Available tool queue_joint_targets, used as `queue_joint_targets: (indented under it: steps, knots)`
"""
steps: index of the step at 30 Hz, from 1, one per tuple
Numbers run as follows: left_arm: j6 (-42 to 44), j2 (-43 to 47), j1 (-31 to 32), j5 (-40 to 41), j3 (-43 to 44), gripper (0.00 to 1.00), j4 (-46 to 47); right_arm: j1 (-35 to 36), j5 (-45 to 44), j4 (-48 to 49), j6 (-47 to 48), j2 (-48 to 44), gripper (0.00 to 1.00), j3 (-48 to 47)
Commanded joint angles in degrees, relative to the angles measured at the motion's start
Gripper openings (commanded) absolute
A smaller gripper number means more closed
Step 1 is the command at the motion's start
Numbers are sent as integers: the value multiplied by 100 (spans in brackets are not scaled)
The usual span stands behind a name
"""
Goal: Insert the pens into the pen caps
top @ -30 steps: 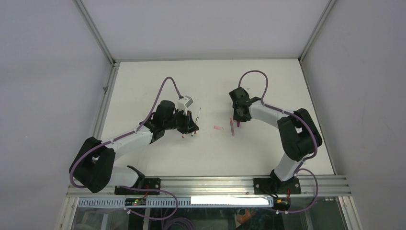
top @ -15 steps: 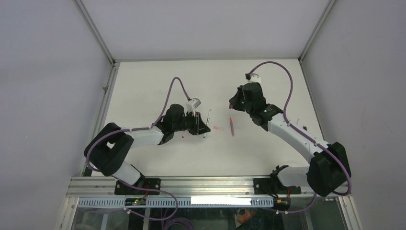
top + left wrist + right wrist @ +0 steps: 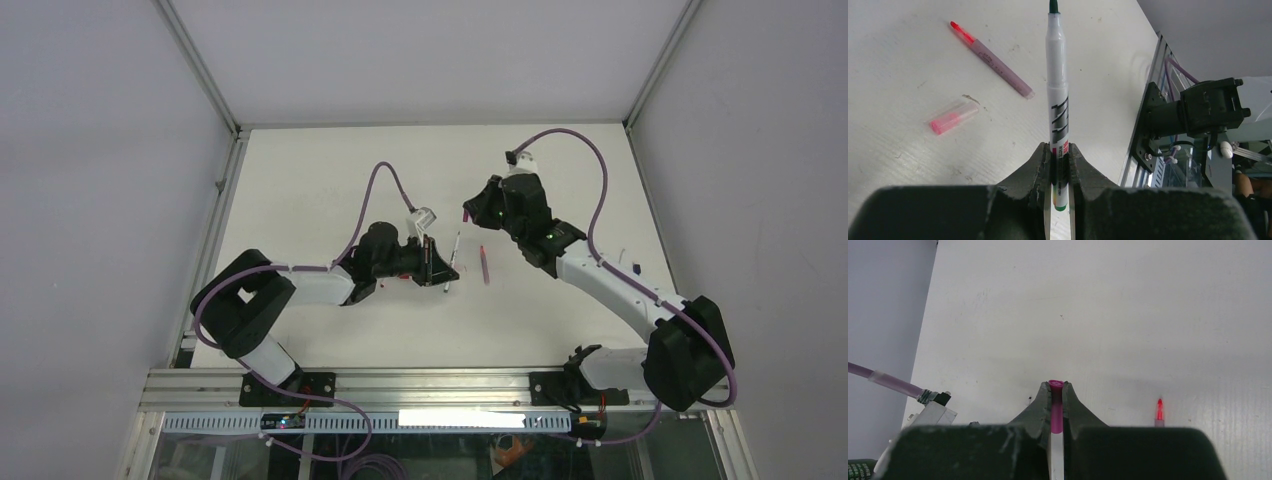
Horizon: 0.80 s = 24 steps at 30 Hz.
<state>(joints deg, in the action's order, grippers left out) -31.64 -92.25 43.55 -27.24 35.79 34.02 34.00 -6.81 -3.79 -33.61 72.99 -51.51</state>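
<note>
My left gripper (image 3: 1058, 150) is shut on a white pen (image 3: 1058, 95) with a green end and a dark tip, held low over the table centre (image 3: 456, 247). A pink-barrelled pen (image 3: 995, 62) with a red tip and a pink cap (image 3: 954, 118) lie on the table near it. My right gripper (image 3: 1056, 390) is shut on a magenta cap (image 3: 1056, 402), its round end showing at the fingertips. In the top view the right gripper (image 3: 468, 213) hovers just beyond the left gripper (image 3: 440, 268). The pink pen (image 3: 485, 265) lies between the arms.
The pink pen's red tip (image 3: 1159, 410) shows at the right in the right wrist view. The left wrist's white cable plug (image 3: 933, 407) is at the lower left there. The aluminium rail and right arm base (image 3: 1198, 112) stand at the near table edge.
The left gripper has moved right toward the table centre with the white pen. The right gripper has lifted off beside the pink pen and shifted left with the magenta cap.
</note>
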Motion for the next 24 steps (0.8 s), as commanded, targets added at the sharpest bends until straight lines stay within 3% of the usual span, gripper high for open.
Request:
queue_joint_targets:
  steps: [1, 24]
  knots:
    - [-19, 14, 47, -10, 204, 0, 449, 82, 108, 286, -94, -9, 0, -176]
    - [254, 186, 44, 221, 279, 0, 132, 239, 192, 80, -142, -216, 0, 24]
